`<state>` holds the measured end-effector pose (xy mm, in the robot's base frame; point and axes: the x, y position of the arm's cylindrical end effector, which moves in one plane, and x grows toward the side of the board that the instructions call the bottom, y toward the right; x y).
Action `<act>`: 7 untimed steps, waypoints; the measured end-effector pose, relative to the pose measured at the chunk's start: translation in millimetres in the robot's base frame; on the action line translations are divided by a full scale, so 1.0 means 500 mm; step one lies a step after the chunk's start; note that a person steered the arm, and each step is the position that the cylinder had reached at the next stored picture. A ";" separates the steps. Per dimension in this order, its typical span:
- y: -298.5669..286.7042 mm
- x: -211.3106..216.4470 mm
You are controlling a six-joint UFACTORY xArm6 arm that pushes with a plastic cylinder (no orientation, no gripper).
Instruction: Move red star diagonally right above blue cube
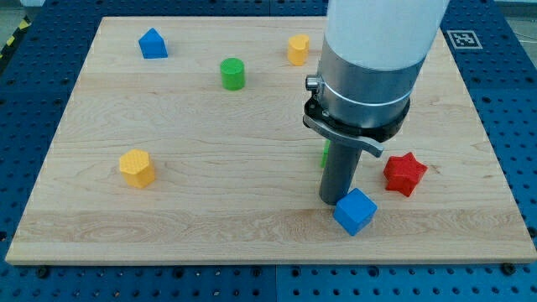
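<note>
The red star (405,173) lies on the wooden board (210,210) at the view's right, up and to the right of the blue cube (355,210). My tip (333,201) stands just left of the blue cube's upper corner, close to or touching it, and left of the red star with a gap between them. The rod and the arm's grey and white body (369,67) rise above it and hide part of the board behind.
A blue house-shaped block (153,44) lies at the top left. A green cylinder (232,74) and a yellow block (298,49) lie near the top middle. A yellow hexagonal block (137,168) lies at the left. A green block (324,153) peeks from behind the rod.
</note>
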<state>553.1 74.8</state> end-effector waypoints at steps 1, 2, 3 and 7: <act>0.031 0.003; 0.040 -0.008; 0.001 -0.058; 0.052 -0.052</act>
<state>527.2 100.9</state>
